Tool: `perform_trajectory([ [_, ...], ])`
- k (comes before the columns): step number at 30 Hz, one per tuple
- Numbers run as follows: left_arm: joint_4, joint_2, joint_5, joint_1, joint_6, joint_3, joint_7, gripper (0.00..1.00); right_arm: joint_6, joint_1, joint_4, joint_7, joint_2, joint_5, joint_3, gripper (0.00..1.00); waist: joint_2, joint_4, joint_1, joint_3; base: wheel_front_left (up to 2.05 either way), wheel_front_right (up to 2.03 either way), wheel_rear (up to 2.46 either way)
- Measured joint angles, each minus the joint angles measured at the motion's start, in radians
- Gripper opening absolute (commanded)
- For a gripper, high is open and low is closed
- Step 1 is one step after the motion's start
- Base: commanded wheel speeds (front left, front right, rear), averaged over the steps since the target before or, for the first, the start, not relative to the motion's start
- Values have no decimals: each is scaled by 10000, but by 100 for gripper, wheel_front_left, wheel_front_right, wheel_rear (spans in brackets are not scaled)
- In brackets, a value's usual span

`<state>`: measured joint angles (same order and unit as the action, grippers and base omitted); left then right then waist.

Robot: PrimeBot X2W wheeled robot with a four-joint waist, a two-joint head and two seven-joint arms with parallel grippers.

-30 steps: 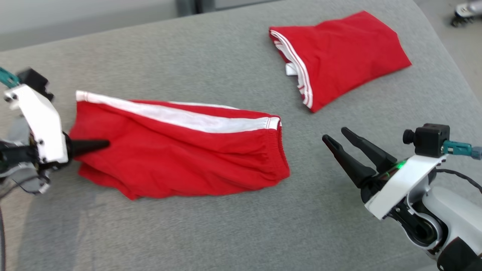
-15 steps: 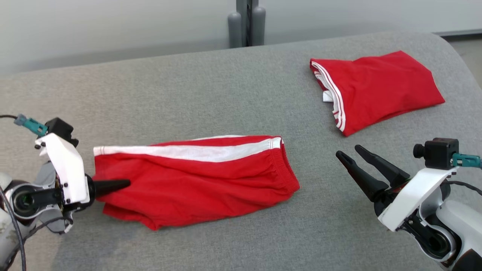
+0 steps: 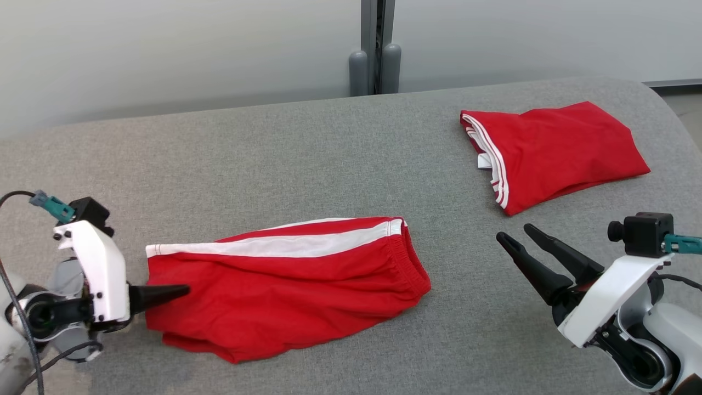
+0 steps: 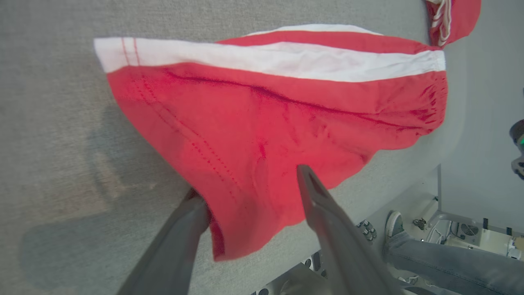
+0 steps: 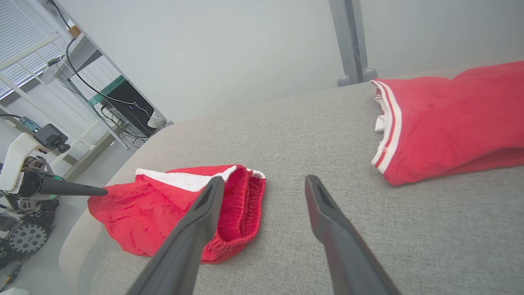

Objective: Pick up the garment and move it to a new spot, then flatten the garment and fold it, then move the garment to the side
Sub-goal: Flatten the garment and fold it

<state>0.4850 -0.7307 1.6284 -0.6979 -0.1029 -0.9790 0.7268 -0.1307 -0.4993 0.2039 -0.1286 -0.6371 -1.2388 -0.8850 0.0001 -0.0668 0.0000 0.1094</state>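
Observation:
The garment (image 3: 285, 285), red shorts with a white side stripe, lies folded lengthwise on the grey padded table (image 3: 307, 153), left of centre. My left gripper (image 3: 184, 289) is at its left end, slanting steeply down and pointing right. In the left wrist view the left gripper (image 4: 247, 182) stands open, with the garment's (image 4: 270, 110) lower hem between its spread fingers: one finger (image 4: 311, 192) lies over the cloth and the other sits at its edge. My right gripper (image 3: 514, 231) hovers open and empty to the right of the waistband, also seen as the right gripper (image 5: 265, 178).
A second red garment (image 3: 554, 153), folded, lies at the back right of the table. A grey post (image 3: 375, 60) stands behind the far edge. The table rounds off at the right. A person's leg and shoe (image 4: 409, 246) are on the floor beyond the near edge.
My left gripper's jaws have parted from a shut grip on the garment's left end. The head camera has tilted, shifting the whole picture. The right gripper has stayed open.

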Motion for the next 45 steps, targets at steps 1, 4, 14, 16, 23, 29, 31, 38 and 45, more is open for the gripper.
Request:
perform_trajectory([
  [1,29,-121,-337,-60,0,-142,-50,100,0,35,8,-44,-8,38,23,100,0,0,0,-41,0,0,0],
  [4,40,-506,-1411,-300,-4,-441,-433,100,0,210,23,-50,-8,86,56,100,0,8,0,-176,0,0,0],
  [14,-917,-1124,-2581,-791,171,-44,-2174,100,2,500,644,-339,65,817,669,100,0,398,0,-408,0,0,0],
  [16,-1162,-1239,-2963,-779,408,8,-2840,100,0,524,842,-694,178,1306,1016,100,-1,506,0,-423,0,0,0],
  [23,-2084,-1402,-3701,165,1659,546,-5561,100,10,1004,1243,-1106,702,2587,2487,100,0,845,0,-558,0,0,0],
  [29,-2826,-1327,-3971,1309,2754,1143,-8132,100,10,1708,1026,-1241,1287,3645,3799,100,0,1093,0,-619,0,0,0],
  [31,-3058,-1139,-4405,1836,3212,1202,-9237,100,8,2062,901,-1298,1722,4552,4790,100,0,1229,0,-592,0,0,0],
  [38,-3496,-19,-5760,3100,4056,2731,-9869,100,6,3207,245,-1333,3277,6289,6644,100,0,1461,0,-459,0,0,0],
  [45,-4274,1841,-8341,5265,3977,5450,-9881,100,6,3732,176,-1333,4107,7104,7425,100,0,1631,0,-515,0,0,0],
])
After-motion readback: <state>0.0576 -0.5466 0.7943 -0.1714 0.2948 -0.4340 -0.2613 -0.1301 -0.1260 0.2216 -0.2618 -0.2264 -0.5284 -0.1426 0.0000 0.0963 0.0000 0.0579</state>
